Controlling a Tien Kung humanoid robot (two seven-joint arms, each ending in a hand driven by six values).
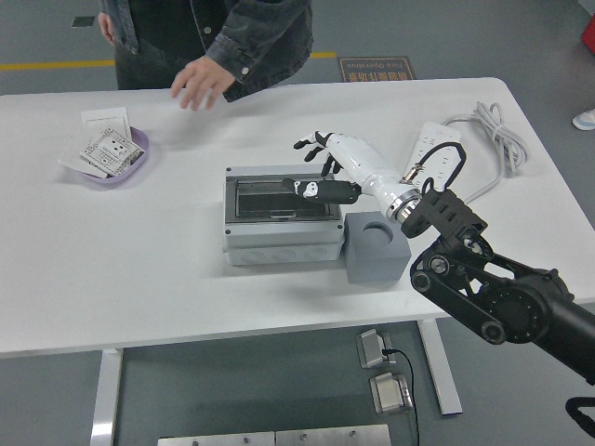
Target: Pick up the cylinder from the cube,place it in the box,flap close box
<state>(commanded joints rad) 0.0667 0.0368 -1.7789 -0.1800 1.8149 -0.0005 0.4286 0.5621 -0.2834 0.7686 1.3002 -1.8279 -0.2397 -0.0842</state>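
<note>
A grey box (279, 243) sits at the table's middle with its clear flap lid (279, 197) lying flat and shut over it. A grey cube (376, 246) with an empty round hole on top stands against the box's right side. The cylinder is not visible. My right hand (316, 177) reaches in from the right, fingers spread, thumb moving over the lid's right part, holding nothing. A person's hand (200, 84) hovers open over the table's far edge, apart from the box. My left arm is out of view.
A purple dish (119, 153) with paper packets sits at the far left. A white power strip (439, 144) and coiled cable (493, 135) lie at the far right. The white table (139, 279) has its near edge at the front.
</note>
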